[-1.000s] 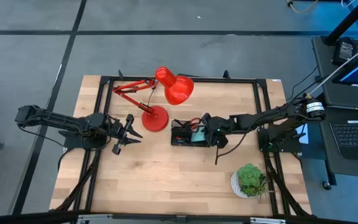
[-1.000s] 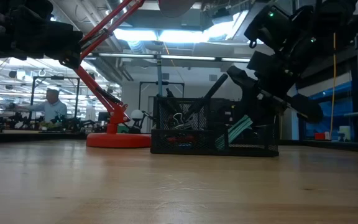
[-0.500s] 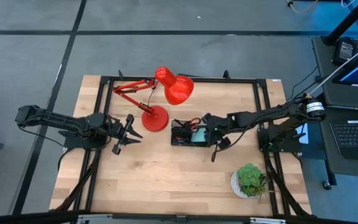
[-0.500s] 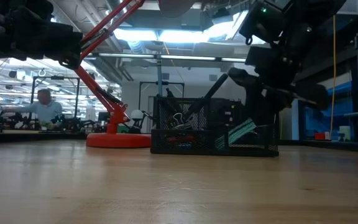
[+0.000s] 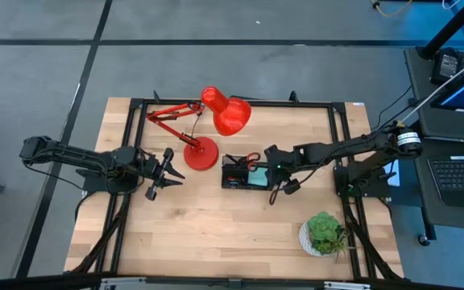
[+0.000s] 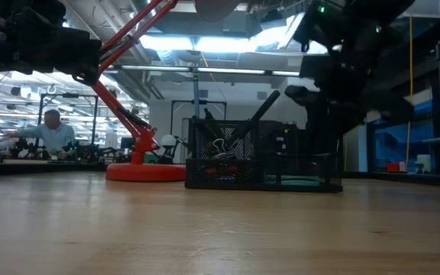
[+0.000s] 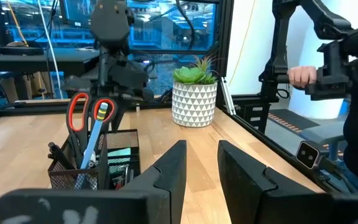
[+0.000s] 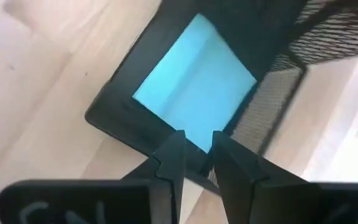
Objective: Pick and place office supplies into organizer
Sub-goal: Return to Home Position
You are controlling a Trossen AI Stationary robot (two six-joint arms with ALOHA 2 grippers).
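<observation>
The organizer (image 5: 234,176) is a black mesh tray standing on the table just right of the lamp's base. Red-handled scissors (image 7: 86,112) and a light-blue pen (image 7: 95,140) stand upright in its taller part. The teal sticky-note pad (image 8: 194,93) lies flat on the floor of its low compartment. My right gripper (image 8: 197,140) hangs open over that compartment's rim, pointing steeply down, with nothing between its fingers. My left gripper (image 7: 202,149) waits open at the table's left, level, facing the organizer (image 7: 98,168).
A red desk lamp (image 5: 216,121) stands behind the organizer, its round base (image 5: 200,153) close to the organizer's left side. A potted plant (image 5: 325,232) sits near the right front corner. Bare wood lies between the left gripper and the organizer. A person's hand (image 7: 300,76) shows beyond the table.
My right gripper has risen a little above the organizer and has tipped and rolled into a steeper downward pose. The teal pad, which leaned tilted inside the low compartment, has dropped and now lies flat on its floor.
</observation>
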